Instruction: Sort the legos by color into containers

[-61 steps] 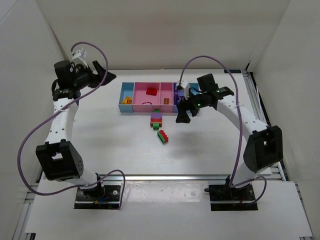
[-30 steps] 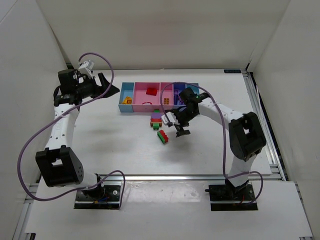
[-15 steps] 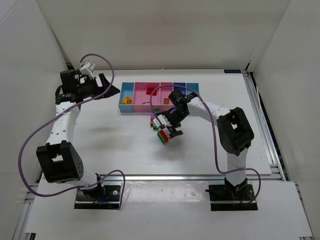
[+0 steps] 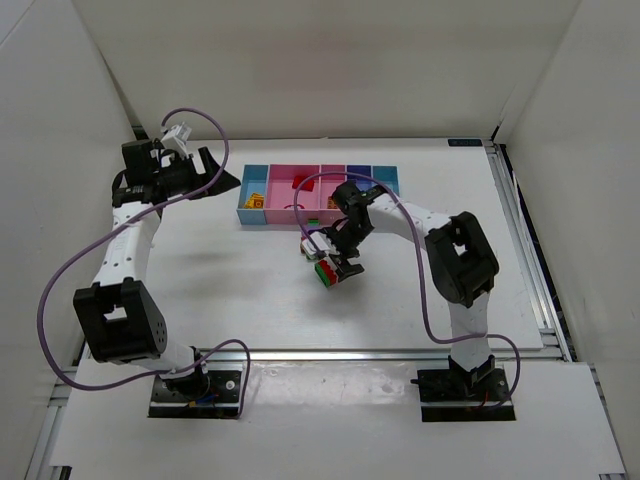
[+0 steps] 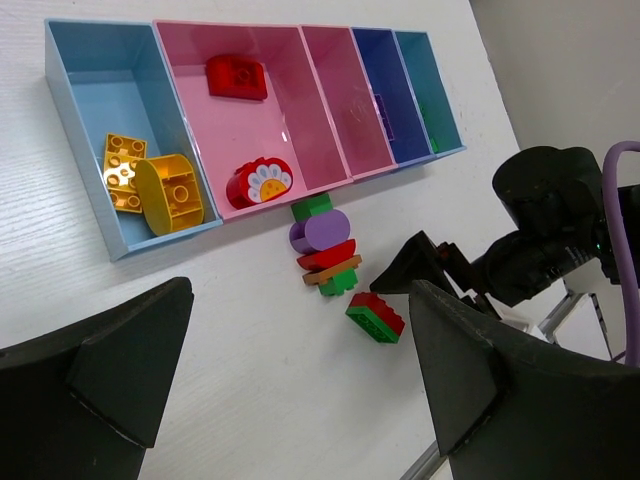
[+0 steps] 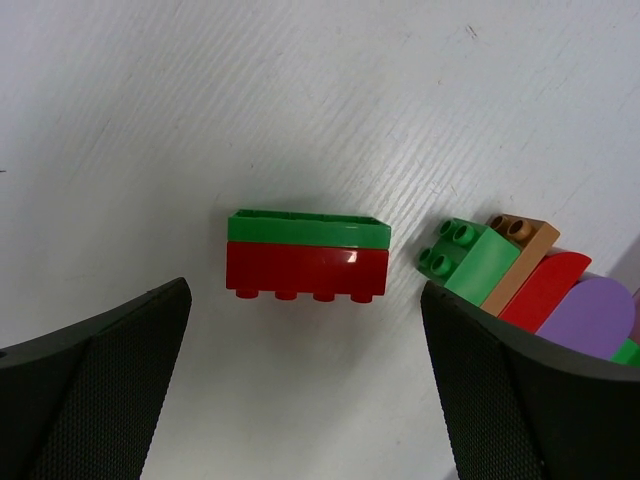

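Yellow legos [image 5: 170, 195] and red legos [image 5: 237, 77] lie sorted in the tray [image 5: 75, 70] by the far edge of the table [image 4: 220, 290]; red-green brick [image 6: 306, 270] and mixed cluster [image 5: 322, 238] remain. Right gripper [image 6: 305, 292], left gripper [image 5: 300, 290]: jaws apart.

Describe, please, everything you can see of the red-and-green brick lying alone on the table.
The red-and-green brick is two glossy plastic pieces joined: a thin green plate against a thicker red brick. It lies on its side on the white table, four red studs pointing sideways, apart from the mixed stack nearby. The right hand hangs open over it, a finger either side, neither touching.
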Robot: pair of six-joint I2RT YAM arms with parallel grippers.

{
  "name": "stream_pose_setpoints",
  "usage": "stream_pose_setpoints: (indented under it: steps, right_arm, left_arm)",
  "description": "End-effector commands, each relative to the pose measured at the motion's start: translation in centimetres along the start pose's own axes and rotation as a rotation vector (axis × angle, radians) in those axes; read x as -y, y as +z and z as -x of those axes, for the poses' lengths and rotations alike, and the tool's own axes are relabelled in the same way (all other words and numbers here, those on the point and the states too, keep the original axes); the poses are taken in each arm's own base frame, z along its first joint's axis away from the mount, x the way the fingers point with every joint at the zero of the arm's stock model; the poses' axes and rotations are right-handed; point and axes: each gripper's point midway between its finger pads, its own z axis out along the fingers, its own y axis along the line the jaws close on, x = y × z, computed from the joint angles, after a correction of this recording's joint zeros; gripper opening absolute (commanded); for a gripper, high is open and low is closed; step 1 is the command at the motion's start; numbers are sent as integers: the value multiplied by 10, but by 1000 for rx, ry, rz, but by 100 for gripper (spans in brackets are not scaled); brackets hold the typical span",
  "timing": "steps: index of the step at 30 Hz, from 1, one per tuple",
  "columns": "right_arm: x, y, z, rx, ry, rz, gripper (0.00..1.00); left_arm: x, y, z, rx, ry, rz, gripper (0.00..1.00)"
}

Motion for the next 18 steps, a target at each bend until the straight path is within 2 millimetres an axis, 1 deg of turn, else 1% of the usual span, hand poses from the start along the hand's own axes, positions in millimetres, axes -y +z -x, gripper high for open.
stream_pose_setpoints:
  steps: [1,8,18]
  right_arm:
    - [-4,4,3,7,18,22,99]
    - [-2,10,0,4,74,32,99]
    - [2,17,-8,-16,104,21,99]
  left_arm:
    - [3,-3,11,20,16,-5,99]
    - [1,-1,10,17,8,-4,99]
    - [0,0,8,14,3,-4,99]
